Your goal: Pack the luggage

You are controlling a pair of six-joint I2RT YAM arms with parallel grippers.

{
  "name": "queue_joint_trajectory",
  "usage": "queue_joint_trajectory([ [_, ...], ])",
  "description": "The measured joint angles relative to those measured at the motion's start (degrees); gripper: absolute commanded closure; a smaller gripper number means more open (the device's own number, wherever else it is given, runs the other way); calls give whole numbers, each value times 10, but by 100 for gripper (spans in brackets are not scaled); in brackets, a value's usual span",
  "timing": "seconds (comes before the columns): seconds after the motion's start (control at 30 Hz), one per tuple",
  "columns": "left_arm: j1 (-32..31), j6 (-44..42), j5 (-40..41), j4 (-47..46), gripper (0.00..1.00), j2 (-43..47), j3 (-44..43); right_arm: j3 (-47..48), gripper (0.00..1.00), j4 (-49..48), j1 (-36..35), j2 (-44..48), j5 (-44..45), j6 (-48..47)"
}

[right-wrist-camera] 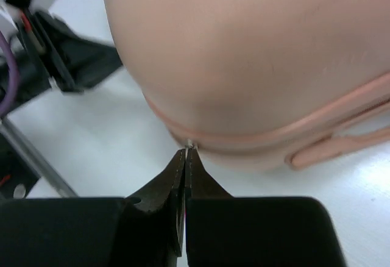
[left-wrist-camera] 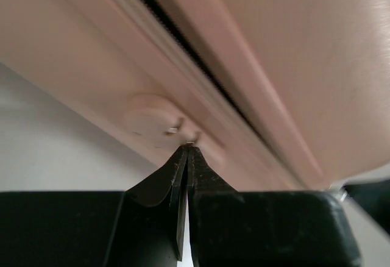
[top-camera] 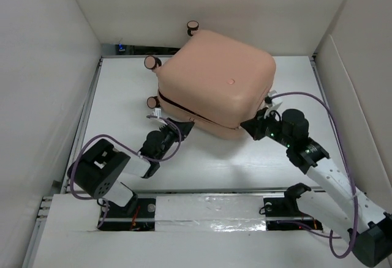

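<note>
One peach-pink luggage (top-camera: 217, 81) lies flat on the far middle of a white table (top-camera: 122, 96), its upper shell resting on the lower one. Two arms reach for its near edge. The left gripper (top-camera: 184, 127) meets the near-left side and the right gripper (top-camera: 250, 125) meets the near-right corner.

Three wheels (top-camera: 151, 63) show at the case's far-left end, one of them past the table's back edge. Any fourth is hidden behind the shell. Two purple cables (top-camera: 92, 145) loop from the arms, one on each side.

In the left wrist view, the left gripper (left-wrist-camera: 186, 151) has its jaws pressed together. The tip sits at a small metal glint (left-wrist-camera: 183, 134) on the lower shell, just below the dark zipper seam (left-wrist-camera: 183, 41). Whether anything is pinched between the jaws is too small to tell. The right gripper (right-wrist-camera: 186, 152) is likewise closed in the right wrist view, with its tip against the pink seam at the rounded corner. A tiny bright speck there cannot be identified. Both wrist views crop the case to blurred stretches of shell.

Plain off-white walls (top-camera: 49, 48) box the table in on three sides, and a metal rail runs along its left edge.
</note>
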State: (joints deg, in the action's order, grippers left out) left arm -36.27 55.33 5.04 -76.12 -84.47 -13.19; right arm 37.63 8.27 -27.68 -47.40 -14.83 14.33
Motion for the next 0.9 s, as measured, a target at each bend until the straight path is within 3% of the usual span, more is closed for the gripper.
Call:
queue_joint_trajectory([
  [0.07, -3, 0, -28, 0, 100, -15, 0, -3, 100, -25, -6, 13, -10, 8],
  [0.27, -19, 2, -75, 17, 100, -51, 1, -2, 100, -87, -157, -77, 31, 8],
  [0.4, -19, -6, -84, 23, 100, -10, 1, -2, 99, -88, -134, -11, 46, 7],
  [0.43, -19, -9, -88, 23, 100, 2, 1, -3, 91, -89, -129, 7, 50, 7],
  [0.5, -19, -16, -97, 22, 89, 16, 1, -16, 74, -90, -131, 42, 59, 12],
  [0.53, -19, -21, -103, 22, 75, 18, 1, -26, 71, -89, -138, 56, 63, 16],
  [0.63, -19, -31, -112, 27, 59, 18, 5, -68, 71, -79, -158, 85, 85, 27],
  [0.77, -19, -50, -120, 57, 47, 18, 9, -125, 73, -57, -167, 98, 101, 45],
  [0.9, -19, -65, -132, 90, 43, 18, 7, -161, 71, -49, -167, 114, 118, 55],
])
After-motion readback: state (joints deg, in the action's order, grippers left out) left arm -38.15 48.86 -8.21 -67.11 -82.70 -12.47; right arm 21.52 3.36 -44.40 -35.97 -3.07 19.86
